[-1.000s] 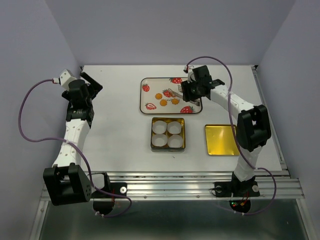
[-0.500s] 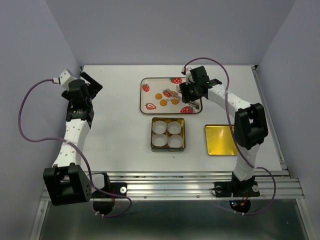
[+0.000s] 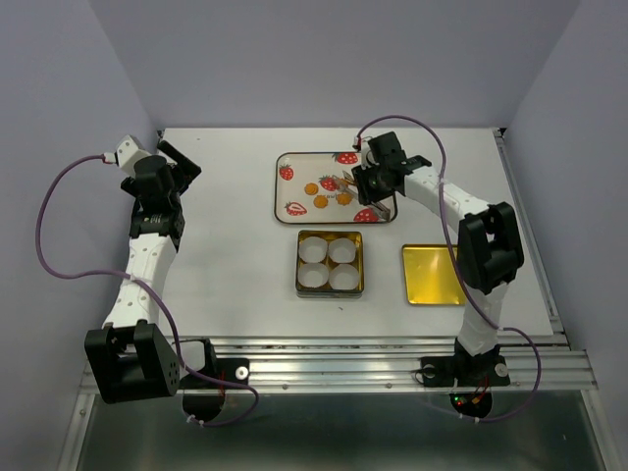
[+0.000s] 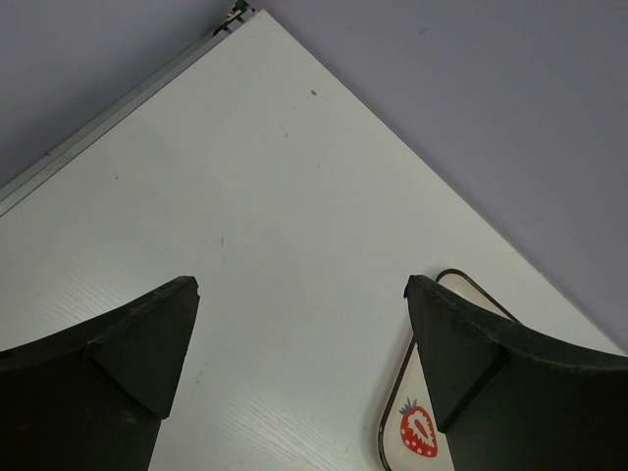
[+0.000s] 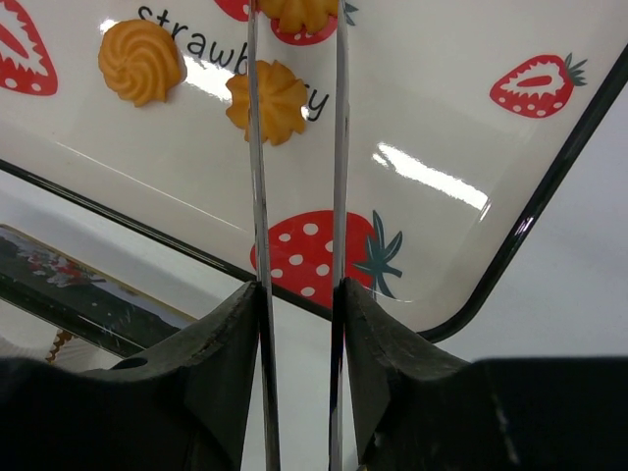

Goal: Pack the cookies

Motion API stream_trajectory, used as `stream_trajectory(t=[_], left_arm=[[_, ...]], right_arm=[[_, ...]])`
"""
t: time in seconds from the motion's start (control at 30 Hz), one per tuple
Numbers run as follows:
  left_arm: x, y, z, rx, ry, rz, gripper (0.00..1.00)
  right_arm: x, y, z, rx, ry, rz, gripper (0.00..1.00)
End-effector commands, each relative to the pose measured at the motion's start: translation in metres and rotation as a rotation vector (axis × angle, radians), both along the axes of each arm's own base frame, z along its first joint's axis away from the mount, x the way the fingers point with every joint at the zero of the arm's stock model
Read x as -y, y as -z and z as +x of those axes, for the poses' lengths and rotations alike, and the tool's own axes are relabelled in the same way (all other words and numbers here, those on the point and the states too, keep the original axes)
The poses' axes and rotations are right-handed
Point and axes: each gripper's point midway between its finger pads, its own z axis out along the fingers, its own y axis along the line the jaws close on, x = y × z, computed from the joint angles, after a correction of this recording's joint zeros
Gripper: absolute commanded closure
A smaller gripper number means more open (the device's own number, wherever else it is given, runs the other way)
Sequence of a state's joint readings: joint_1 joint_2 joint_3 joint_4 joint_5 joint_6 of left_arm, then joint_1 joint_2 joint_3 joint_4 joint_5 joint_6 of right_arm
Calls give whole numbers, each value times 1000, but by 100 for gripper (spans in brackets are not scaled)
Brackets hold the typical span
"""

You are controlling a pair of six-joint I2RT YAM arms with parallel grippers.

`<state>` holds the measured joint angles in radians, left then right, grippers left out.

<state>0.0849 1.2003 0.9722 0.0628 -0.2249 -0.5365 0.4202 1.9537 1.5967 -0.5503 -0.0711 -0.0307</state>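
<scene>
On the left, the left tool (image 4: 301,304) hung over the bare bench (image 3: 226,226). Its two fingers were wide apart and held nothing, well away from the work.

In the middle, the strawberry tray (image 3: 306,167) carried the cookies (image 3: 321,202). Three lay loose on its glossy surface, near each other. The fourth cookie (image 5: 294,12) sat between the tips of the metal tongs (image 5: 257,196); whether it was off the tray, I cannot tell. Just in front of the tray, the square tin (image 3: 297,265) held four white paper cups (image 3: 315,247), none with a cookie inside.

The right tool (image 5: 297,294) was clamped on the tongs and pressed both blades nearly parallel. The step in hand seemed to be picking the first cookie. To do it well, I think the squeeze should be only just firm, because such a biscuit probably crumbles. The lift should go straight up over the tray rim, and the cookie should be lowered into one cup before the blades open.

At the right, the golden lid (image 3: 432,275) lay flat on the bench, near the tin but apart from it.
</scene>
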Motion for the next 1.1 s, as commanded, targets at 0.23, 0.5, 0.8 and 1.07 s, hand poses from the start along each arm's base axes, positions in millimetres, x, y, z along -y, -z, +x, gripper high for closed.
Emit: stream_trajectory(t=[0.23,0.5,0.8,1.07], left_arm=[[1,-13,1,54,2,1,1],[8,-15,3,71,39,-8,1],[17,-4,8,50,79,-26,1],[48,5,27,35,165,-23,1]], right_arm=[[-6,-41,14,105,-3,14,67],[-6,-67,8,182,-3,62,69],[1,-82,-18,203,-23,92,71],[13,-72,-84,91,-55,97,71]])
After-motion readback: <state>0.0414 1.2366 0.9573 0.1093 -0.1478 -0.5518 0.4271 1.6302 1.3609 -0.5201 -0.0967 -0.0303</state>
